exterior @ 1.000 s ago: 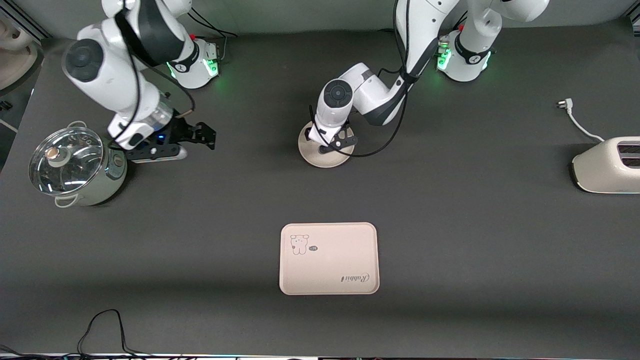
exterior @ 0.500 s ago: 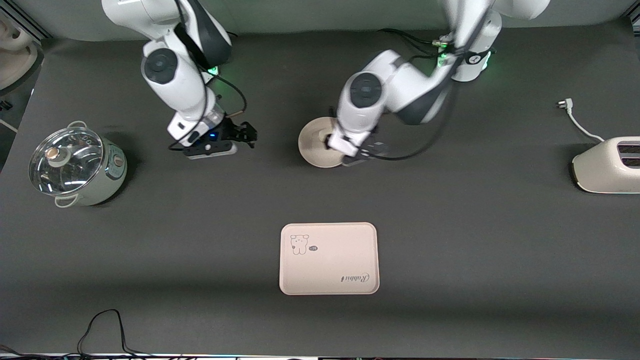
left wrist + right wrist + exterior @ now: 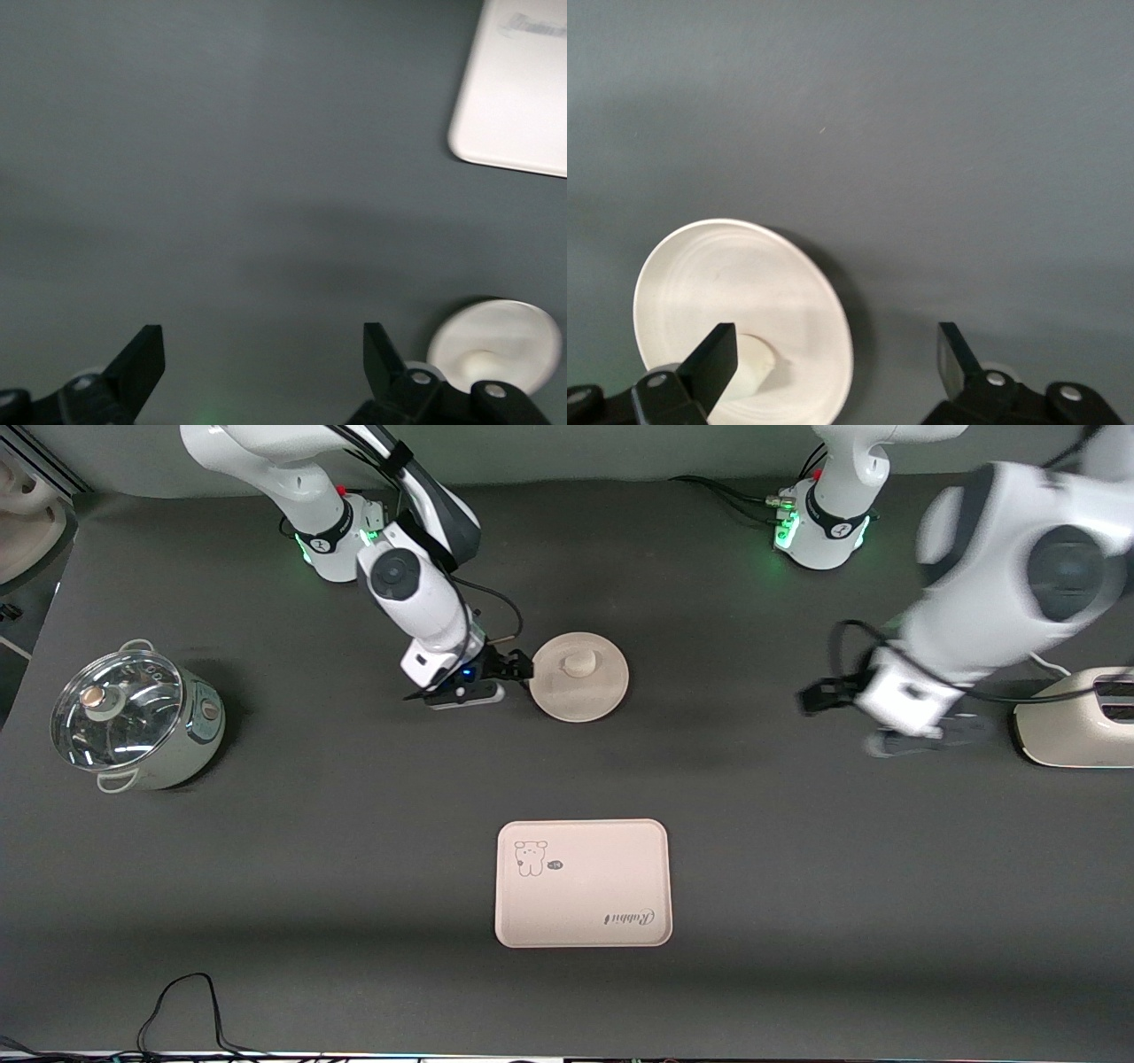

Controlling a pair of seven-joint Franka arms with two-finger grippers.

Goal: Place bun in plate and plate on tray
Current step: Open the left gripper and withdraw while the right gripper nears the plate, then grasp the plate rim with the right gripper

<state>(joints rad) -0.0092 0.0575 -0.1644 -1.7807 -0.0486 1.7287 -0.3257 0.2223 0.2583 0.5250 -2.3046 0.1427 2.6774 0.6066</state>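
The round cream plate (image 3: 580, 691) lies in the middle of the table, farther from the front camera than the tray (image 3: 582, 883). The off-white bun (image 3: 581, 662) lies on the plate. My right gripper (image 3: 516, 666) is open and coming down toward the plate's rim, on the side toward the right arm's end. In the right wrist view the gripper (image 3: 834, 341) has one finger over the plate (image 3: 744, 292), close to the bun (image 3: 755, 367). My left gripper (image 3: 819, 695) is open and empty, up in the air near the toaster. In the left wrist view the gripper (image 3: 261, 341) is seen with the plate (image 3: 509, 332) and tray (image 3: 523, 97) farther off.
A cream-white pot with a glass lid (image 3: 133, 717) stands at the right arm's end. A cream toaster (image 3: 1076, 722) with its plug and cord (image 3: 1005, 613) stands at the left arm's end. A black cable (image 3: 186, 1001) lies at the table's near edge.
My left gripper rose off the plate and swung toward the toaster, leaving the bun on the plate. My right gripper moved from beside the pot toward the plate's rim.
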